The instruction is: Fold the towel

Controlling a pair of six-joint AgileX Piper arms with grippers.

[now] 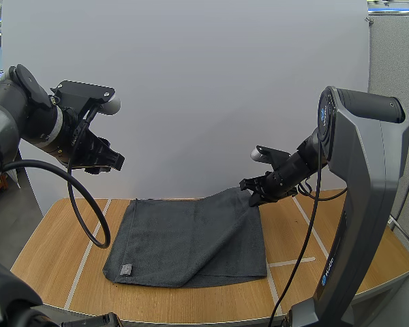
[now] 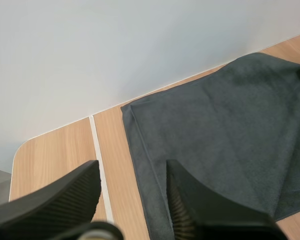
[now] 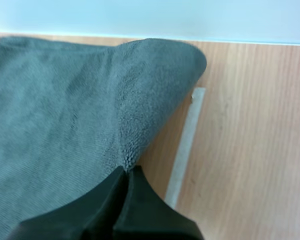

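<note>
Dark grey towel (image 1: 191,238) on counter (image 1: 54,252), far right corner lifted, pinched by right gripper (image 1: 253,198); left gripper (image 1: 117,162) spread, aloft.

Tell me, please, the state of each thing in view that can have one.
towel: spread on the table, far right corner pinched and held up off it.
left claw: open, empty, hovers above the table's far left side.
right claw: shut on the towel's far right corner.

- A dark grey towel (image 1: 191,238) lies on the table (image 1: 54,252).
- The right gripper (image 1: 253,197) pinches its raised far right corner.
- The left gripper (image 1: 112,162) hangs high at left.
</note>
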